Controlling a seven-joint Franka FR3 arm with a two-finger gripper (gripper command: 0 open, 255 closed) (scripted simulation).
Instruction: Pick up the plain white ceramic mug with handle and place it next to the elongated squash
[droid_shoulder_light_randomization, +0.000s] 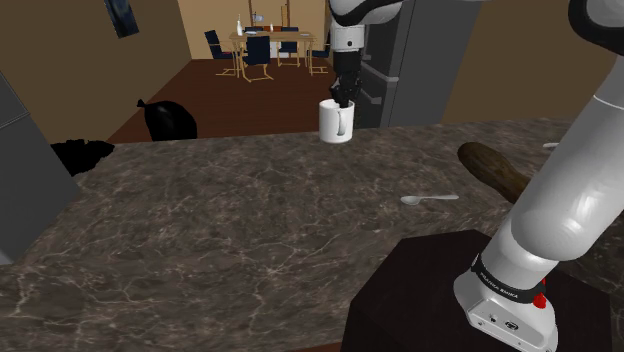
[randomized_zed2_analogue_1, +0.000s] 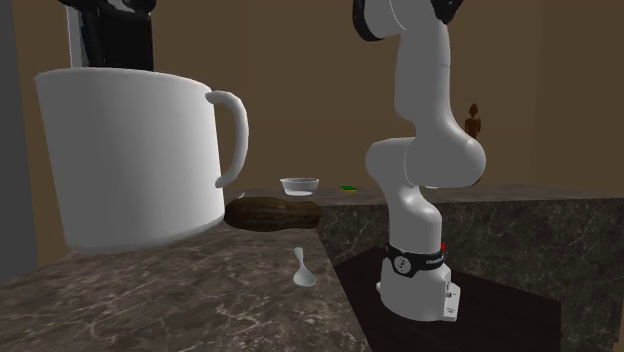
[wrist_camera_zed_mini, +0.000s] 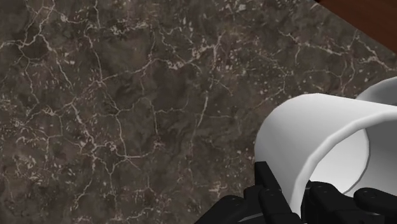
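Where the arm reaches to the far edge of the counter (droid_shoulder_light_randomization: 230, 220) in the shoulder view, the black gripper (droid_shoulder_light_randomization: 343, 99) comes straight down onto the rim of the white mug (droid_shoulder_light_randomization: 335, 124), which stands upright there. The squash (droid_shoulder_light_randomization: 494, 170), long and dark brown, lies well apart from the mug on the right side of the counter. A spoon (droid_shoulder_light_randomization: 428, 198) lies near the squash, and the stand (droid_shoulder_light_randomization: 430, 290) is at the near right. How far the hand is open cannot be read from this angle.

The second exterior view looks from close by the mug, so it looms large on that view's left with the gripper at its rim. Its handle points toward the squash, which lies beyond it. This view adds a small bowl (randomized_zed2_analogue_1: 299, 185) farther back on the counter.

The wrist view settles the grip. The two fingers (wrist_camera_zed_mini: 270, 191) stand narrowly apart and pinch the mug's wall, one outside the rim and one inside. Whether the mug's base rests on the counter, I cannot tell.
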